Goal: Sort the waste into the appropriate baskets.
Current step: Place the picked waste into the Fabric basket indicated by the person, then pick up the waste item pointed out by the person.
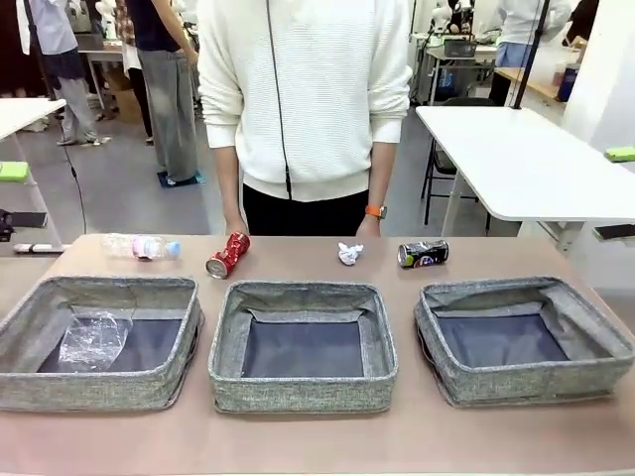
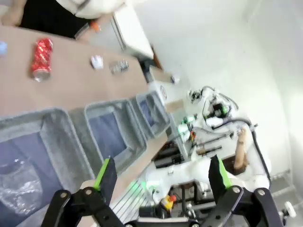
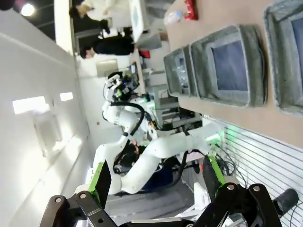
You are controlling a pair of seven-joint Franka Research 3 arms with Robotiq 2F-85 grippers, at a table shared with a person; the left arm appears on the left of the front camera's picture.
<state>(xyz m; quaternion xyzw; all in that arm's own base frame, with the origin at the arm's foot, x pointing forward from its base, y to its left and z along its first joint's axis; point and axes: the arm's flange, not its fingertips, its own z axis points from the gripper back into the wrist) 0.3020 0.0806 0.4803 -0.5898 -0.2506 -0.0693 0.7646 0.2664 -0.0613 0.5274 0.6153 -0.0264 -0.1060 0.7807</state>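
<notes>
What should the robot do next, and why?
Probably move the left gripper toward the blue-capped bottle. It lies on the table just behind the left basket, which already holds a clear crumpled plastic wrapper, so it likely belongs there. The left gripper is open and empty.

I work in a robotics lab, an open workroom rather than a home. My brown table [image 1: 317, 441] carries three alike grey baskets [image 1: 303, 392] set out in a row like a test. Beyond its far edge lie a bare grey floor [image 1: 129, 198], plain white worktables [image 1: 526, 159] and people [image 1: 164, 79] standing about. At its near side stands my left arm [image 3: 161, 151], white, with cables.
</notes>
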